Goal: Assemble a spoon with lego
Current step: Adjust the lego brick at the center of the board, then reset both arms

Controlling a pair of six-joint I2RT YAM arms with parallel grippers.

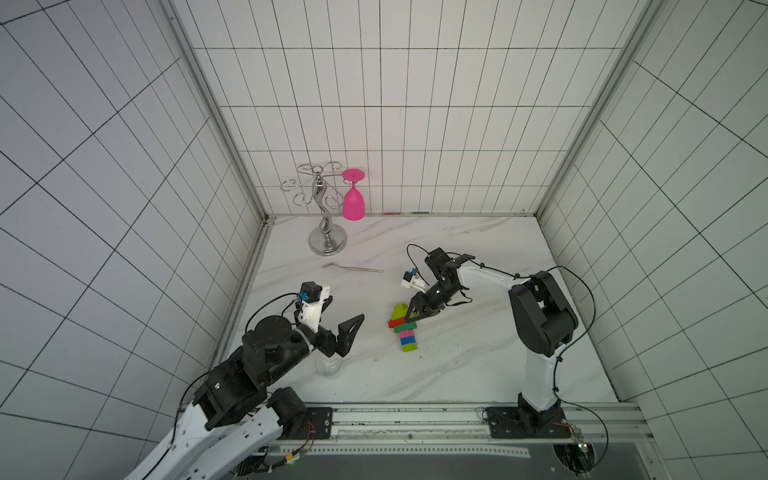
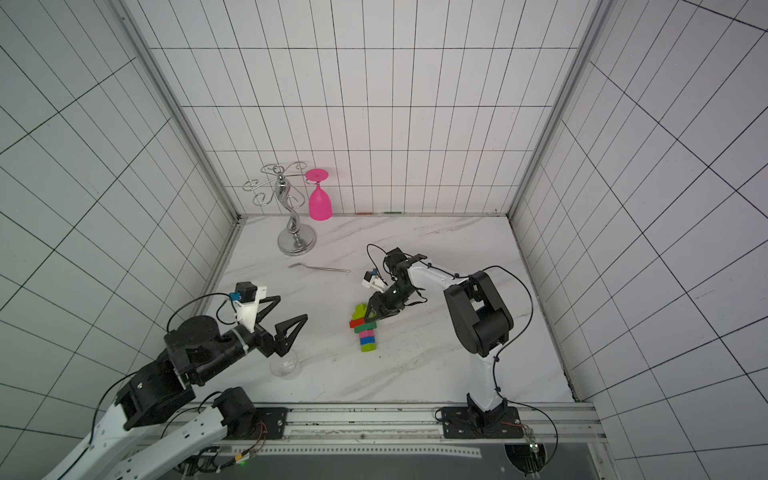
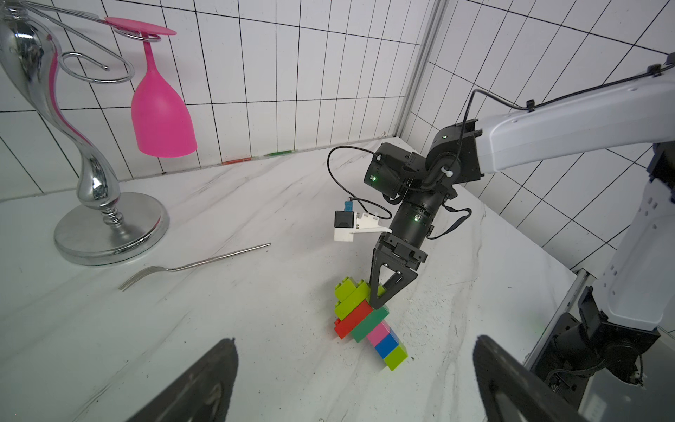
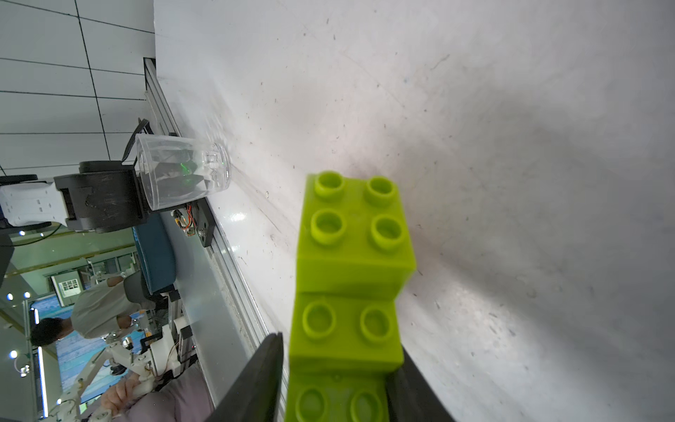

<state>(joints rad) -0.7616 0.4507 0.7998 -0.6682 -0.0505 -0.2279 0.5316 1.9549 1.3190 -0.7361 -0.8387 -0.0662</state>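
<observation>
Right wrist view: right gripper (image 4: 339,343) straddles the spoon (image 4: 350,237) at its lime head, loosened, a slit beside one finger; it lies flat mid-table. In a top view the left gripper (image 2: 293,307) gapes by an empty-looking clear cup (image 2: 285,365). Top views add a fork (image 1: 353,269) that wrist misses

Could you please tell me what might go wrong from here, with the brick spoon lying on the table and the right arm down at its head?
1. The right gripper has its fingers either side of the lime head bricks of the spoon. One finger looks in contact, so lifting off crooked might drag the spoon or pry bricks loose.
2. The left gripper hangs open near the clear cup; a low move could tip it.
</observation>
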